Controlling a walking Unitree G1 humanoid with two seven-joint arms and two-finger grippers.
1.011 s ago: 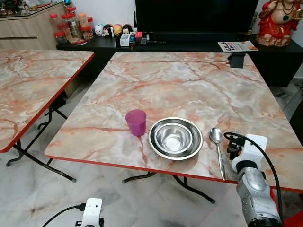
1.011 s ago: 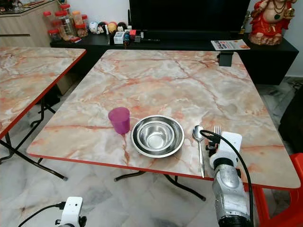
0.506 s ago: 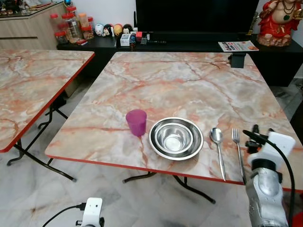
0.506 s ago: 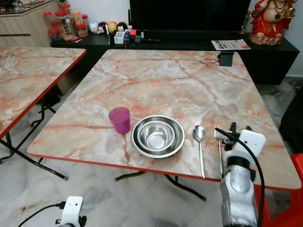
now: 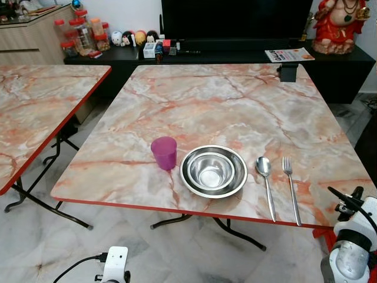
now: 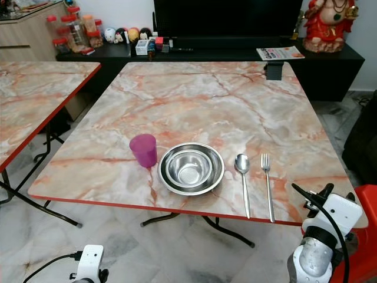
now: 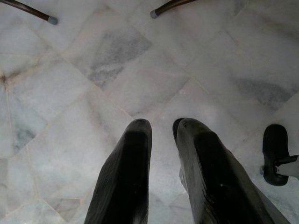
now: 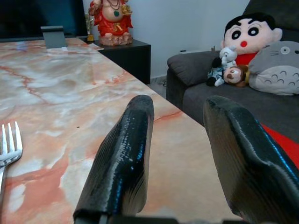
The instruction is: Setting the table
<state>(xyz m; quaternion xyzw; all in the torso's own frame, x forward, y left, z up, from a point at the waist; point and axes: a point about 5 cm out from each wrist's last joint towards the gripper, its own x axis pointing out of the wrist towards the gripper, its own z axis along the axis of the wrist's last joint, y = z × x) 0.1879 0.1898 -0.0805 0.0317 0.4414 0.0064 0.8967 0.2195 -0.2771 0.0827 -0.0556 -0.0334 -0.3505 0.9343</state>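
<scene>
I am seeing the fork [image 5: 290, 184] lying flat on the table [image 5: 218, 106], just right of the spoon [image 5: 265, 183], the 2 roughly parallel with handles toward the near edge. 1 second ago my right gripper [image 8: 180, 158] was hanging over that spot and hiding the fork; half a second ago it was lifting off to the right; now it is sitting past the table's near right corner, fingers spread apart and holding nothing. From its wrist camera I am catching the fork's tines at the edge of the picture, well clear of the fingers.

I am reading this as the fork placed and released. The bowl [image 5: 213, 171] is sitting in the middle of the setting, the purple cup [image 5: 164, 152] just beside it on the left, apparently touching or nearly so, and the spoon just beside it on the right.

My left gripper [image 7: 161, 172] is hanging idle over the tiled floor [image 7: 117, 70], fingers nearly together and empty.

I am judging the setting close to complete: 5 items down, none in hand.
</scene>
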